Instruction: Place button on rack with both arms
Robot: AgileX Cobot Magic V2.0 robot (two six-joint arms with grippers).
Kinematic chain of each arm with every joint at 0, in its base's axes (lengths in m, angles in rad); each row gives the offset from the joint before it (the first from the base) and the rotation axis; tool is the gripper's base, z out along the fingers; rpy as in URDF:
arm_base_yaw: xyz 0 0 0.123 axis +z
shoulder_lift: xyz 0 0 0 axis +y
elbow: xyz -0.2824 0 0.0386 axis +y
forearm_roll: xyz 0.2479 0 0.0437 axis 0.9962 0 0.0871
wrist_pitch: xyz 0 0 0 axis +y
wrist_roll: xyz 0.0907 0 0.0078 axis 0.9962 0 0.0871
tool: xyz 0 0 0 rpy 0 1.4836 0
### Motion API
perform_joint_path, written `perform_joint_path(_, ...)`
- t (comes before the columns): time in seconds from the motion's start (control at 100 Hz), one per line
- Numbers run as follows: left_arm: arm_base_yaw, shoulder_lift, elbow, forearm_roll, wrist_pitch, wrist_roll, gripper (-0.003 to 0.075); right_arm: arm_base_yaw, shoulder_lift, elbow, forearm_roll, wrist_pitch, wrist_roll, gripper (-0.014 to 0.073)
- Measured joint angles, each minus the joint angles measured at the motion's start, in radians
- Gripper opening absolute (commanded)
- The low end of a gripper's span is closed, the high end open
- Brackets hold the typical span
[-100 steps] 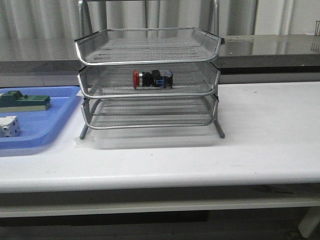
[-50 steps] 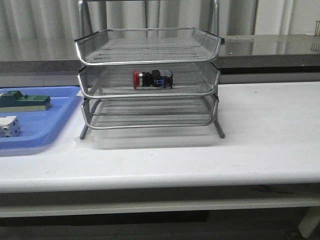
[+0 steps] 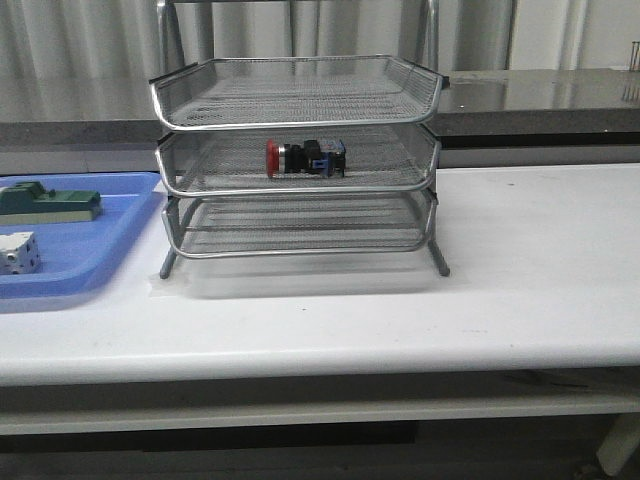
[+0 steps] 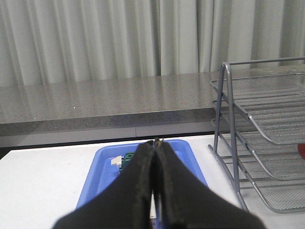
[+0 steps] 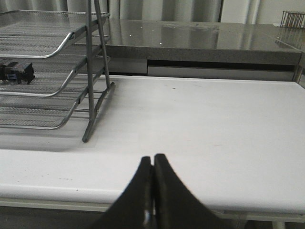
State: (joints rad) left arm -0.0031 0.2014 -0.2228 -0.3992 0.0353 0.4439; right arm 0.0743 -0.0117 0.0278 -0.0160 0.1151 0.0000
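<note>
Button (image 3: 305, 158) lies on its side in the rack's (image 3: 297, 160) middle tray, near centre. Left hand (image 4: 156, 157) and right hand (image 5: 152, 164) are both pressed together, empty, back from the bench (image 3: 520, 270). A bump against the rack could roll the button toward six or twelve o'clock.

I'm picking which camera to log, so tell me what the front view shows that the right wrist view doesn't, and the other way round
Only the front view shows the blue tray with the green-and-grey block and white block, plus the button's red cap. Neither arm appears there.

Only the right wrist view shows the right gripper, its fingers pressed together over the table edge.

Both show the rack, the white table, and the button lying in the middle tier; the wrist view catches only its dark rear end.
</note>
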Motion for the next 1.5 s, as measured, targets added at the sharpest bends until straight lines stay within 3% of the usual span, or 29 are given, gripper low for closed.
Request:
perform_joint_path(0.32, 0.000, 0.000, 0.009, 0.074, 0.000, -0.010, -0.0021, 0.000, 0.000, 0.000, 0.000, 0.000, 0.000, -0.0057)
perform_joint_path(0.54, 0.000, 0.000, 0.082, 0.384, -0.009, -0.335, -0.0021, 0.000, 0.000, 0.000, 0.000, 0.000, 0.000, -0.0057)
perform_joint_path(0.67, 0.000, -0.002, 0.146, 0.467, -0.066, -0.425, -0.0021, 0.000, 0.000, 0.000, 0.000, 0.000, 0.000, -0.0057)
perform_joint_path(1.04, 0.000, -0.198, 0.219, 0.486, -0.100, -0.457, -0.0021, 0.000, 0.000, 0.000, 0.000, 0.000, 0.000, -0.0057)
perform_joint_path(1.5, 0.000, -0.205, 0.219, 0.486, -0.094, -0.465, -0.0021, 0.000, 0.000, 0.000, 0.000, -0.001, 0.000, -0.0057)
